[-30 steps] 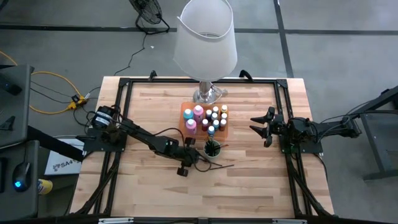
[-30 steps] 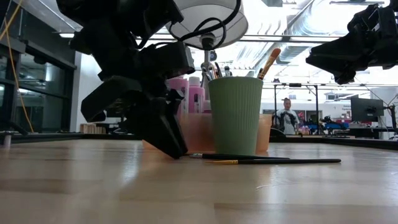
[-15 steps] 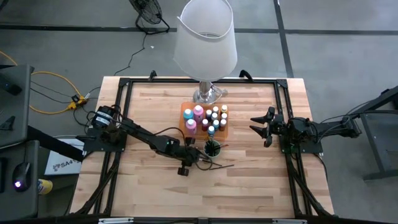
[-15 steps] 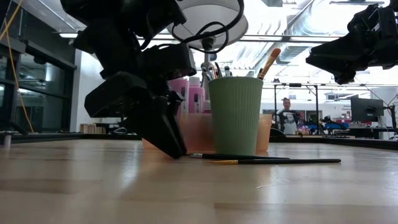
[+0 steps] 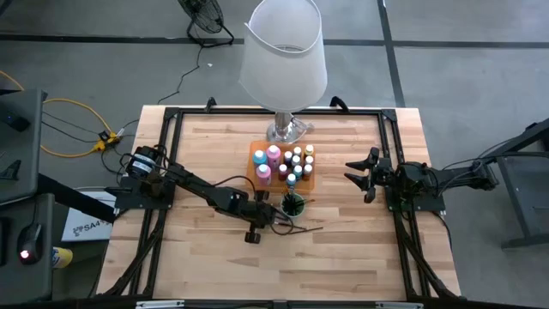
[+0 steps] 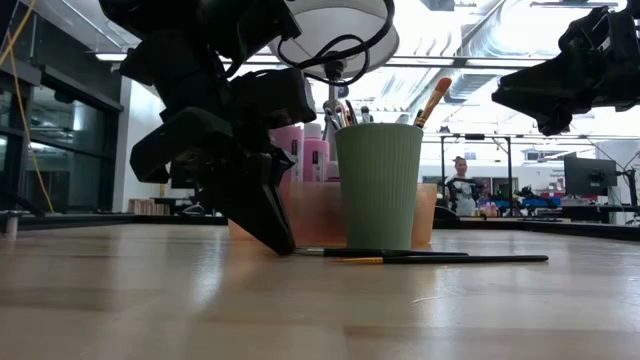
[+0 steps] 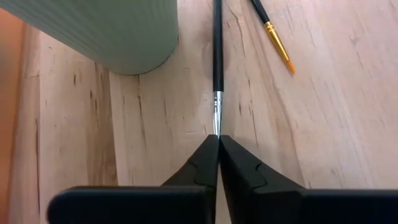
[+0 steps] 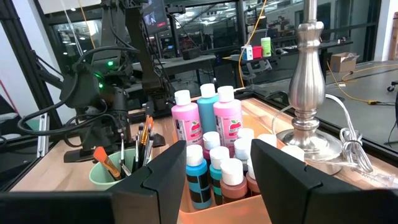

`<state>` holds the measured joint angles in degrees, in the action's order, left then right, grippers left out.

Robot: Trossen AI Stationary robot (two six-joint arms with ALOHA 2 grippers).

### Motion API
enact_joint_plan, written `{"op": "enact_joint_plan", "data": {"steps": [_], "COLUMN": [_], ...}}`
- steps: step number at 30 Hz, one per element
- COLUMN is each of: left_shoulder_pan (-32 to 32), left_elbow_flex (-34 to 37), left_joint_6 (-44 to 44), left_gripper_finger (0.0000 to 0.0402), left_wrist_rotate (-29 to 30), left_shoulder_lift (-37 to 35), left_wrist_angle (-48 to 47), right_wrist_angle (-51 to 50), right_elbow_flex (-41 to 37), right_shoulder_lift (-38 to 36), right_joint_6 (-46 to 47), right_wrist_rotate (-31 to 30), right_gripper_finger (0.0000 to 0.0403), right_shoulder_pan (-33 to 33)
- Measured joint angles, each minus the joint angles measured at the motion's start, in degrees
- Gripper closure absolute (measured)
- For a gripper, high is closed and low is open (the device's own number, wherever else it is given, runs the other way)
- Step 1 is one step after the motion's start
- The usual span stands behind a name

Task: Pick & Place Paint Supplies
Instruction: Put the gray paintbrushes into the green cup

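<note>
My left gripper [image 7: 218, 138] is down at the table just near of the green cup [image 5: 292, 205], shut on the end of a thin black-handled brush [image 7: 217, 68]. A second brush with a gold ferrule [image 7: 273, 40] lies flat beside it. The cup [image 6: 378, 185] stands upright and holds several brushes. Behind it, an orange tray [image 5: 283, 165] holds small capped paint bottles and taller pink and teal ones [image 8: 208, 112]. My right gripper [image 8: 217, 149] hovers open above the table's right side [image 5: 360, 176], facing the tray. My left gripper pinches the black brush by its bristle end [image 7: 217, 127], just past the silver ferrule, between its two fingertips. The fingers [image 6: 275, 235] slant down from the table's left and lie in line with the brush. The handle lies flat on the table, pointing away from them.
The big white-shaded lamp [image 5: 283, 51] stands on its metal base [image 5: 287, 130] just behind the tray, with a cord beside it [image 8: 348, 149]. A black frame [image 5: 171, 116] runs around the table edge. Bare wood lies in front of the brushes and between the tray and my right gripper.
My left gripper's body has rocked slightly over the brush end, while its fingertips have stayed down at the table. The brushes and cup have not moved.
</note>
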<state>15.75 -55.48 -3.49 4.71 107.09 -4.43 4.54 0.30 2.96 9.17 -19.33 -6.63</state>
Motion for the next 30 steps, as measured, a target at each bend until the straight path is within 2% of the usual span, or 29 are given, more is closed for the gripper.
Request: {"op": "enact_joint_plan", "data": {"steps": [12,22,30], "left_shoulder_pan": [-0.1,0.3,1.9], "left_elbow_flex": [0.0,0.4,0.4], "left_joint_6": [-1.4,-1.5,-1.3], "left_gripper_finger": [0.0401,0.0401,0.0401], "left_wrist_rotate": [-2.7,-3.7,-2.0], "left_shoulder_lift": [-0.1,-4.4,-8.2], "left_wrist_angle": [-0.1,-4.0,-8.0], "right_wrist_angle": [0.0,0.0,0.0], "right_elbow_flex": [0.0,0.0,0.0], "right_shoulder_lift": [0.0,0.0,0.0], "right_joint_6": [0.0,0.0,0.0], "right_wrist_rotate": [0.0,0.0,0.0], "right_gripper_finger": [0.0229,0.0229,0.0229], "right_shoulder_pan": [0.0,0.0,0.0]}}
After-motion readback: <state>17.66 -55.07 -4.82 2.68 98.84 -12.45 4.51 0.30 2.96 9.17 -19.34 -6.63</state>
